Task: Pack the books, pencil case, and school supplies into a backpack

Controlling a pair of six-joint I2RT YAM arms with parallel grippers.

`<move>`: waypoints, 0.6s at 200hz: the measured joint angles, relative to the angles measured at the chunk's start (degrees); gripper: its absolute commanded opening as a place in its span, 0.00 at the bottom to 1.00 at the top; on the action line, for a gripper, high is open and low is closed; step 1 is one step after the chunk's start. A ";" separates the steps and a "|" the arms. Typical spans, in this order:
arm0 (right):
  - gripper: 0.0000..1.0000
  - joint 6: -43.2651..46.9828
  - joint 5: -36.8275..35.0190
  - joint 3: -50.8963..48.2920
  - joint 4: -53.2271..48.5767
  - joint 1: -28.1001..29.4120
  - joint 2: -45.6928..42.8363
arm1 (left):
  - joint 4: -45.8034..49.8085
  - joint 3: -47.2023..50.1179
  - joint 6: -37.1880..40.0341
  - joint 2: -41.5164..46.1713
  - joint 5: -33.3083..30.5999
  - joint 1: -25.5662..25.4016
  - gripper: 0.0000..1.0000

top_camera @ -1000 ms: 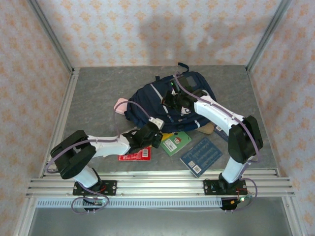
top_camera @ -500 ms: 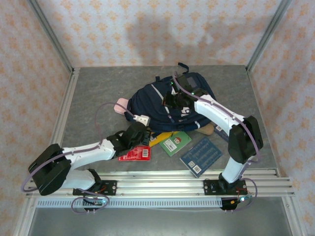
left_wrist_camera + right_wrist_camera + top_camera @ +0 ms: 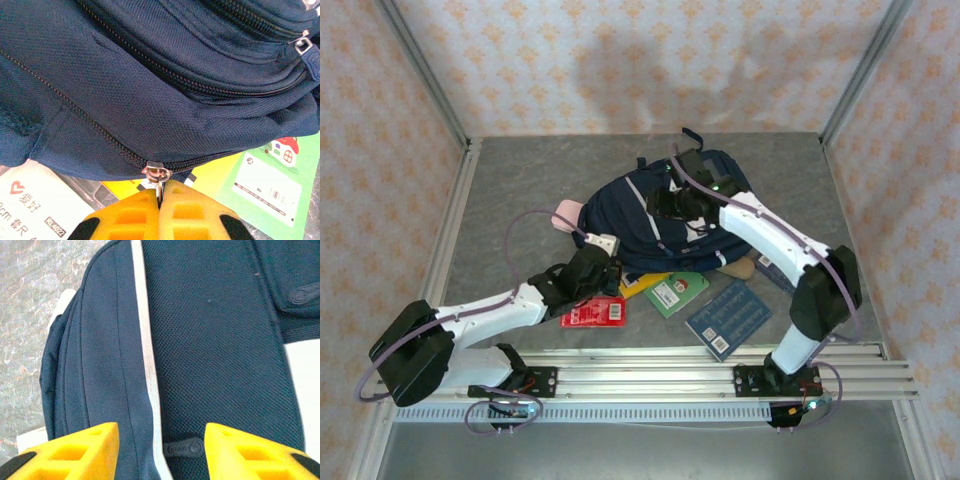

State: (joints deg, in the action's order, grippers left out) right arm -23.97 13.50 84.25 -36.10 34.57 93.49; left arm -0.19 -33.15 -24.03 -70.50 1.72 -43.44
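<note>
My left claw (image 3: 161,194) is pinched tight on the zipper pull (image 3: 158,176) at the near edge of the backpack (image 3: 660,215), around 7 o'clock on the bag. My right claw (image 3: 159,435) stands moderately wide above the bag's top panel, one finger on either side of the pale grey stripe (image 3: 145,350), gripping nothing. The backpack sits mid-table. At its 6 o'clock edge the orange-yellow book (image 3: 642,283) is tucked partly under the fabric, with the green book (image 3: 677,291) just beside it. The dark blue book (image 3: 728,317) lies at 5 o'clock and the red packet (image 3: 595,312) by my left wrist. The table (image 3: 515,190) lies bare from 10 to 12 o'clock. The near rail (image 3: 640,370) runs close in front of the books.
</note>
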 measured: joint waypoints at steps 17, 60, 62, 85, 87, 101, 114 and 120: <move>0.27 -6.97 -2.23 -0.98 -0.52 0.00 -4.50 | 0.00 0.00 -0.04 0.00 1.16 -0.04 0.00; 0.22 -30.08 -3.19 -13.77 0.48 0.00 -18.88 | 0.02 -0.22 -0.15 -0.04 2.58 -1.55 0.00; 0.23 -31.78 -3.02 -14.82 0.63 0.02 -19.45 | 0.02 -0.24 -0.15 -0.04 2.60 -1.66 0.00; 0.45 -43.58 -1.62 -25.05 2.84 0.31 -22.38 | 0.66 -1.14 -0.13 -0.24 2.86 -2.95 0.00; 0.47 -44.17 -1.60 -25.64 2.91 0.33 -22.45 | 0.76 -1.29 -0.13 -0.26 2.84 -3.08 0.00; 0.57 -49.99 -0.98 -29.62 3.61 1.31 -22.53 | 1.09 -2.03 -0.13 -0.37 2.89 -3.82 0.00; 0.61 -53.81 -0.37 -31.17 4.11 2.58 -22.53 | 1.33 -2.58 -0.07 -0.48 2.95 -4.22 0.00; 0.63 -55.36 -0.02 -31.43 4.48 3.21 -22.53 | 1.44 -2.75 0.02 -0.52 3.02 -4.22 0.00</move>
State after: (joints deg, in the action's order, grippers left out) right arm -79.33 13.47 52.82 -31.62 37.78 70.96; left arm 1.26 -35.90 -24.01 -71.02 4.73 -47.66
